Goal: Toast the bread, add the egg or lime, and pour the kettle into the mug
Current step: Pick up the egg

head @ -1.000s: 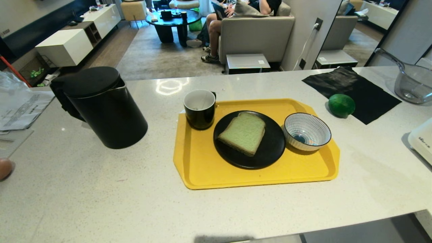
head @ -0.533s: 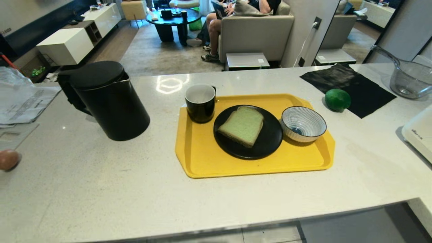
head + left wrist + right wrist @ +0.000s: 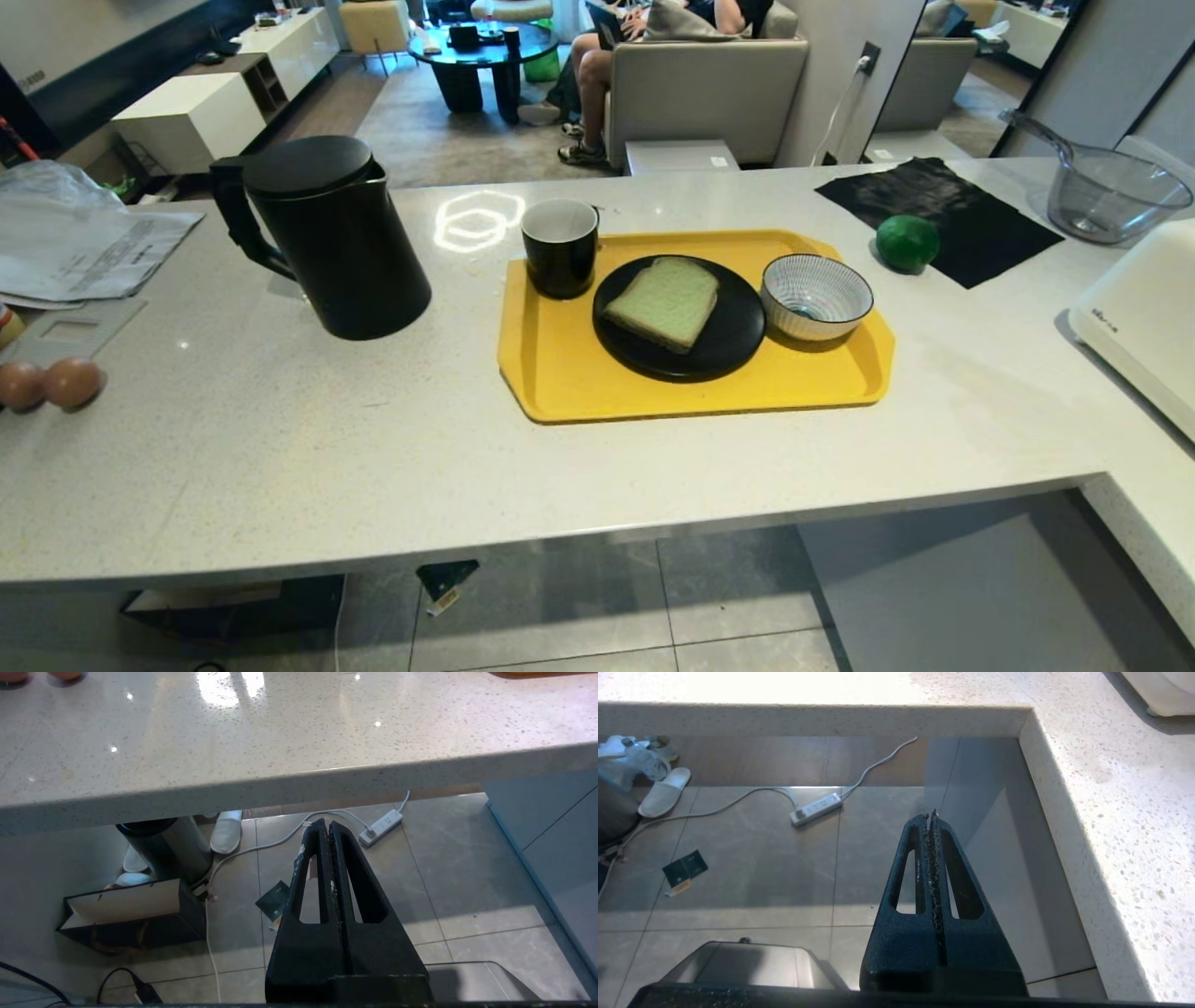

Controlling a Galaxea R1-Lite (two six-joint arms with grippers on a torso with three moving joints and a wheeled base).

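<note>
The bread (image 3: 663,301) is lying on a black plate (image 3: 738,331) on the yellow tray (image 3: 560,373), between the mug (image 3: 559,246) at the tray's far-left corner and a striped bowl (image 3: 816,297) on its right. The kettle (image 3: 336,238) is standing left of the tray on the surface (image 3: 280,467), the lime (image 3: 906,244) is sitting to the far right beside a black cloth (image 3: 971,224), and two brown eggs (image 3: 47,384) are resting at the left edge. The left gripper (image 3: 325,828) and right gripper (image 3: 930,817) are both hanging clenched and empty below the surface's near edge, over the floor.

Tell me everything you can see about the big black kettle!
The kettle is a tall, matte black cylinder, a bit wider at the bottom. It has a round black lid, shut, a small spout on the side toward the mug, and a black loop handle on the opposite side. It stands upright on the speckled white counter, left of the yellow tray, touching nothing else. No gripper is near it.
</note>
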